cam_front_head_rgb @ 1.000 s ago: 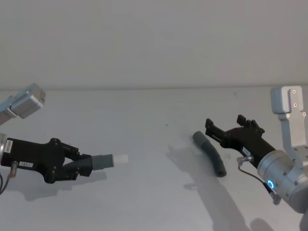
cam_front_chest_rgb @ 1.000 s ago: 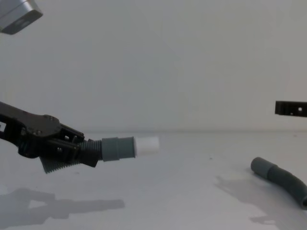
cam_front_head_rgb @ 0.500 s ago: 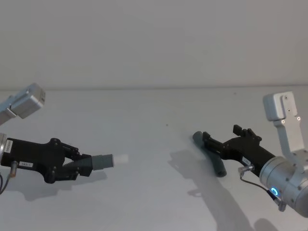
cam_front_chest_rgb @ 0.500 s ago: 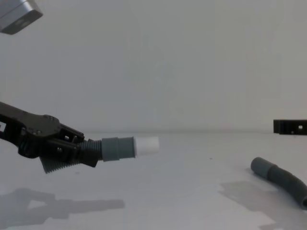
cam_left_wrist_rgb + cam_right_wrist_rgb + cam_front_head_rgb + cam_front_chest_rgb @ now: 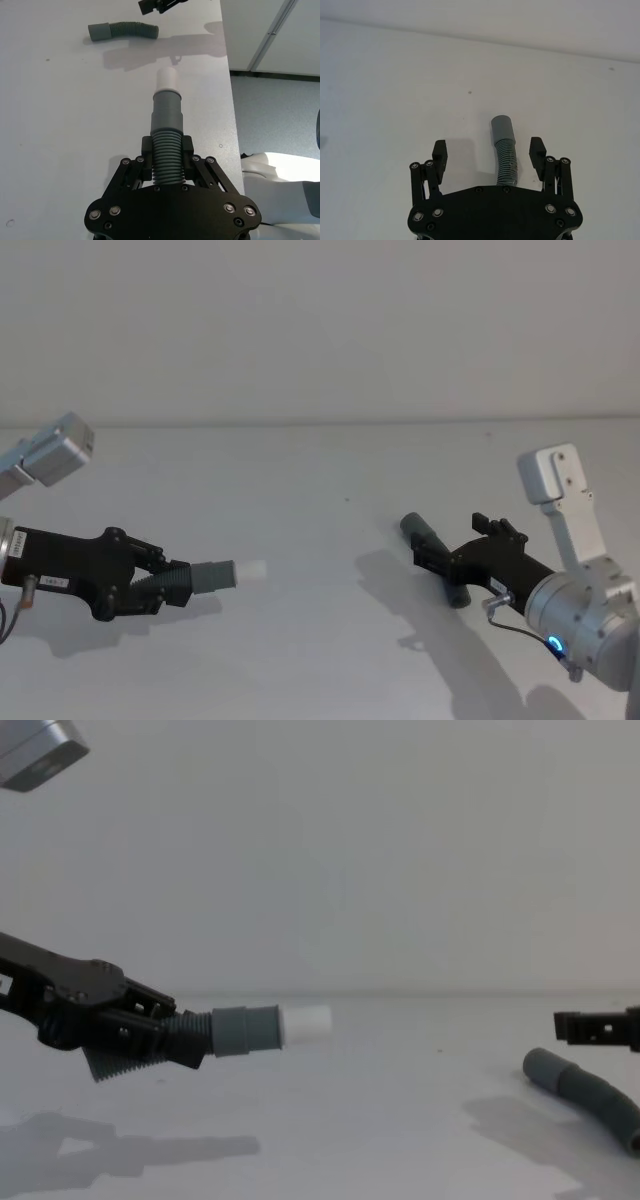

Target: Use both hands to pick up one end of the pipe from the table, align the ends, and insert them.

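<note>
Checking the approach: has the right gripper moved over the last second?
Yes. In the chest view the right gripper has come down and leftward, now just above the long hose, which has not shifted.

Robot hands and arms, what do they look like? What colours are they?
The left hand and right hand are black, with small silver screws. The left one's jaws hold a ribbed hose. The right arm has a round silver wrist with a glowing blue ring, a thin cable and a pale grey box.
</note>
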